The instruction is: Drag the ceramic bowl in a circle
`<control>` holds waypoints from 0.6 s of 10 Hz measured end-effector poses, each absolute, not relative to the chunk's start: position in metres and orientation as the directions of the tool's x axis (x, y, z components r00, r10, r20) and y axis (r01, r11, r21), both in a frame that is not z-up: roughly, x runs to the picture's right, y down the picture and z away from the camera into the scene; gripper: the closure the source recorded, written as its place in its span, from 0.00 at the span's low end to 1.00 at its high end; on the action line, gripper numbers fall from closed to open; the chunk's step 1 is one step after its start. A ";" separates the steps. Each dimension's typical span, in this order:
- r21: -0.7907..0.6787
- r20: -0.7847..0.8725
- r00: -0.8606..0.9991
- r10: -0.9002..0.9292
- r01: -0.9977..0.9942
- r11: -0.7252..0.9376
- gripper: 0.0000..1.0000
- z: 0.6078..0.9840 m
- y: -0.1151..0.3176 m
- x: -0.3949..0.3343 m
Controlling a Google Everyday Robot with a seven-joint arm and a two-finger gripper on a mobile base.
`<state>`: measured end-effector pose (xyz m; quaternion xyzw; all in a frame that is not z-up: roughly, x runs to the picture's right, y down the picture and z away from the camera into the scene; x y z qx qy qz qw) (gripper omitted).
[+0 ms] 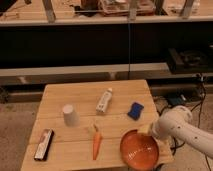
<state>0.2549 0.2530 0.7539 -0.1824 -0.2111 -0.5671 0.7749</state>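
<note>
The ceramic bowl (139, 149) is orange-red and sits at the front right corner of the wooden table (75, 92). My gripper (150, 132) is at the bowl's far right rim, at the end of the white arm (175, 125) that reaches in from the right. The arm's wrist hides where the gripper meets the rim.
On the table are an upturned white cup (70, 115), a white bottle lying down (104, 100), a blue sponge (135, 110), an orange carrot (97, 142) just left of the bowl, and a black bar-shaped object (43, 144) at the front left. The bowl is close to the table's front and right edges.
</note>
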 end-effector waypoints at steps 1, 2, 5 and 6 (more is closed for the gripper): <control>-0.009 0.551 0.220 -0.805 0.966 0.258 0.20 0.754 0.254 0.255; 0.013 0.563 0.185 -0.806 0.972 0.233 0.20 0.755 0.254 0.253; 0.033 0.580 0.128 -0.805 0.983 0.180 0.20 0.760 0.259 0.253; 0.054 0.582 0.097 -0.808 0.986 0.158 0.20 0.764 0.258 0.252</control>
